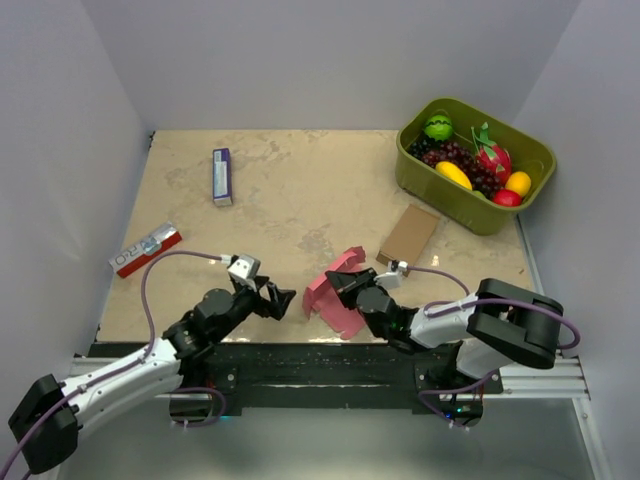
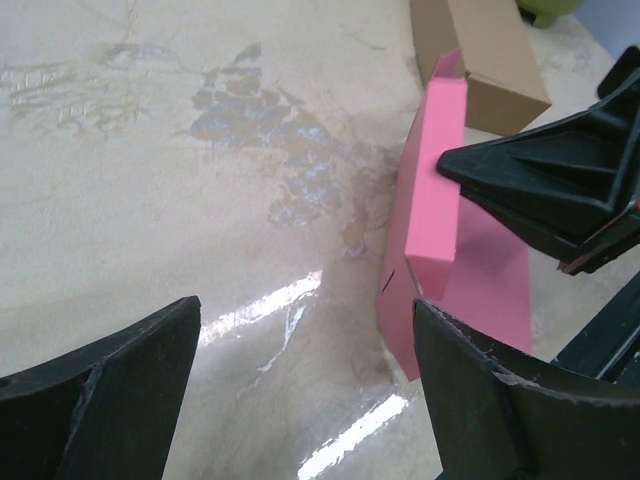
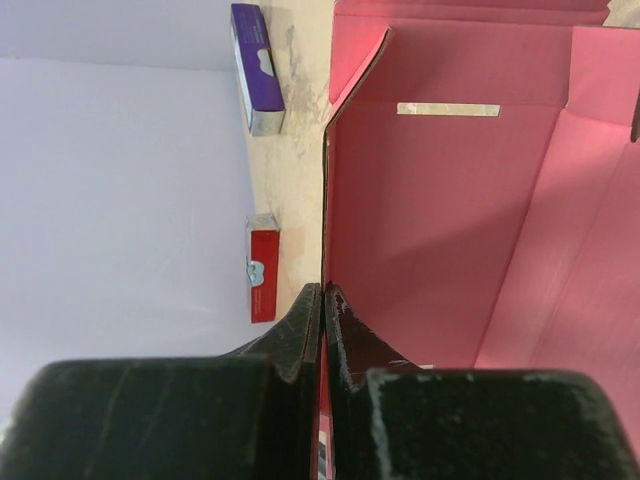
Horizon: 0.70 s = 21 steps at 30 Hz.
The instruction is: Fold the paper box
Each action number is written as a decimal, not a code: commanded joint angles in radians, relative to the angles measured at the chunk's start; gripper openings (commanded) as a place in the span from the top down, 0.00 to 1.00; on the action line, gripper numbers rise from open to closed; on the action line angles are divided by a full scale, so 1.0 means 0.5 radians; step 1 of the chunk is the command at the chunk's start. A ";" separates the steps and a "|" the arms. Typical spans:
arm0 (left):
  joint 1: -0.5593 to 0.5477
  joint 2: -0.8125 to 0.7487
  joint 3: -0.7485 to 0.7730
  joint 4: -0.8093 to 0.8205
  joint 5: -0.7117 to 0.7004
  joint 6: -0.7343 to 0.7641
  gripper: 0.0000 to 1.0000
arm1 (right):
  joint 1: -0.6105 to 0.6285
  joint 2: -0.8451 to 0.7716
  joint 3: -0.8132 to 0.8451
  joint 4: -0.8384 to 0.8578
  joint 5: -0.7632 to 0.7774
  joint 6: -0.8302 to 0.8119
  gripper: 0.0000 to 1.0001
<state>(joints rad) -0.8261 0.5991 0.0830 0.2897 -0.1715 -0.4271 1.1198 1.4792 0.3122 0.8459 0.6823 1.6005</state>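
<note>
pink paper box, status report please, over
Right gripper shut on a wall of the pink card paper box; left gripper open beside it. Box partly folded, panels raised. Flat brown cardboard box close behind.

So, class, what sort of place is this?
Probably a robot lab test cell: left arm and right arm bolted at a table edge, plain walls closing it in, and a green tub of toy-looking fruit.

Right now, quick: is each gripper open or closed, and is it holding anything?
Left gripper: open, holding nothing, just beside the paper box.
Right gripper: closed, pinching one panel of the paper box.
</note>
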 commanded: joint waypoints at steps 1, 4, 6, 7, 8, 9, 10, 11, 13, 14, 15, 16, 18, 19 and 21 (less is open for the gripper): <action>0.014 0.127 0.043 -0.052 -0.086 -0.091 0.10 | -0.006 -0.059 -0.051 0.020 0.105 0.023 1.00; 0.014 0.289 0.089 -0.095 -0.099 -0.180 0.14 | -0.006 -0.056 -0.045 0.020 0.102 0.020 1.00; 0.014 0.403 0.116 -0.070 -0.038 -0.201 0.16 | -0.006 -0.056 -0.042 0.008 0.102 0.023 1.00; 0.011 0.437 0.113 -0.043 -0.010 -0.210 0.17 | -0.006 -0.050 -0.035 0.005 0.102 0.023 1.00; 0.011 0.461 0.089 0.000 0.063 -0.210 0.17 | -0.006 -0.050 -0.038 0.005 0.105 0.023 1.00; 0.008 0.519 0.070 0.116 0.106 -0.210 0.17 | -0.006 -0.050 -0.042 0.005 0.105 0.030 1.00; 0.005 0.550 0.055 0.169 0.146 -0.217 0.18 | -0.006 -0.047 -0.042 0.005 0.105 0.033 1.00; 0.002 0.590 0.040 0.209 0.213 -0.220 0.19 | -0.006 -0.047 -0.042 0.005 0.105 0.030 1.00; -0.011 0.682 0.027 0.319 0.266 -0.192 0.22 | -0.006 -0.050 -0.039 0.002 0.105 0.027 1.00; -0.023 0.701 0.006 0.359 0.294 -0.189 0.23 | -0.006 -0.053 -0.035 -0.010 0.105 0.030 1.00; -0.053 0.719 -0.003 0.450 0.300 -0.183 0.23 | -0.006 -0.056 -0.032 -0.017 0.105 0.027 1.00; -0.072 0.731 -0.009 0.488 0.306 -0.159 0.24 | -0.003 -0.059 -0.029 -0.023 0.108 0.023 1.00; -0.127 0.777 -0.003 0.570 0.315 -0.131 0.26 | -0.006 -0.059 -0.029 -0.026 0.108 0.030 1.00; -0.145 0.796 0.015 0.586 0.321 -0.097 0.27 | -0.006 -0.056 -0.029 -0.026 0.108 0.027 1.00; -0.201 0.863 0.033 0.644 0.306 -0.082 0.28 | -0.006 -0.053 -0.026 -0.029 0.108 0.024 1.00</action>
<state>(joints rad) -0.8848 0.9890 0.0826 0.4656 -0.0395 -0.5041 1.1198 1.4700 0.2985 0.8429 0.6891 1.6131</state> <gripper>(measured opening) 0.734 0.021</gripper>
